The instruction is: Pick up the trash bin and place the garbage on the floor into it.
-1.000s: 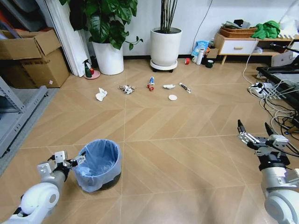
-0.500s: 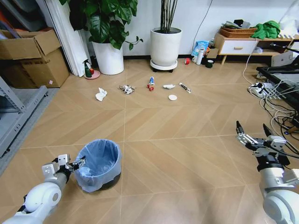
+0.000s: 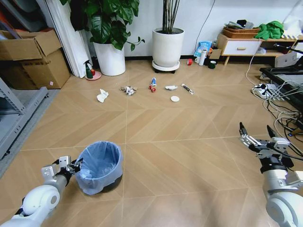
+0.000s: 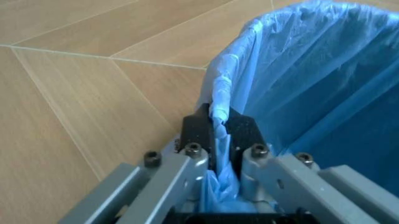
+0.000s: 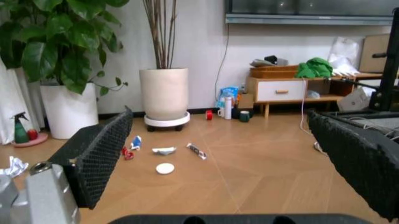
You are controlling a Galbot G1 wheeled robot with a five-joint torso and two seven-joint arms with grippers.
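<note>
No lettering, brand, number or sign can be read anywhere, neither on the cardboard boxes (image 3: pixel 33 56) by the shelf nor on the small packets (image 3: pixel 152 84) lying on the floor.

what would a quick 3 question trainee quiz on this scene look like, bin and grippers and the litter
1. True or false: the left gripper is shut on the bag-covered rim of the trash bin.
2. The right gripper is: A) holding a tissue, B) open and empty above the floor, C) inside the bin.
3. Fill in: the white round disc lies on the ____, nearer the plant pots than the bin.

Key
1. True; the left wrist view shows the fingers pinching the blue liner at the rim.
2. B; its fingers are spread with nothing between them.
3. Floor.
</note>
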